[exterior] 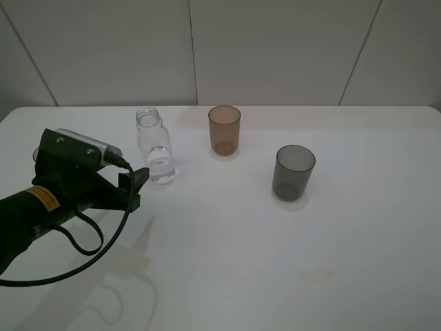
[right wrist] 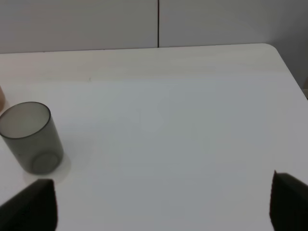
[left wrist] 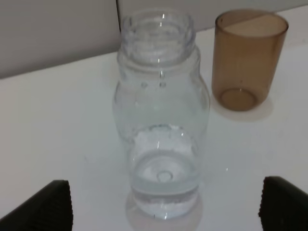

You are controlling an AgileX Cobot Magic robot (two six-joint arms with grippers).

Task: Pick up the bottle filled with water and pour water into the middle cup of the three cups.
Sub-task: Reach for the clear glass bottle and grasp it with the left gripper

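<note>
The clear capless bottle [exterior: 155, 148] stands upright on the white table, with water in its lower part. My left gripper [exterior: 135, 185] is open just in front of it, and in the left wrist view [left wrist: 166, 211] the bottle [left wrist: 161, 120] stands between and just beyond the fingertips, untouched. The amber-brown cup [exterior: 224, 129] stands upright and empty right of the bottle, and shows in the left wrist view [left wrist: 248, 57]. The smoky-grey cup [exterior: 293, 172] stands further right and nearer. The pinkish cup is hidden. My right gripper [right wrist: 159, 207] is open and empty, with the grey cup [right wrist: 31, 137] ahead to one side.
The white table [exterior: 275, 262] ends at a pale panelled wall [exterior: 275, 48] behind the cups. The left arm's black cable [exterior: 83, 248] loops over the table's front left. The table's far right corner [right wrist: 269, 48] shows in the right wrist view.
</note>
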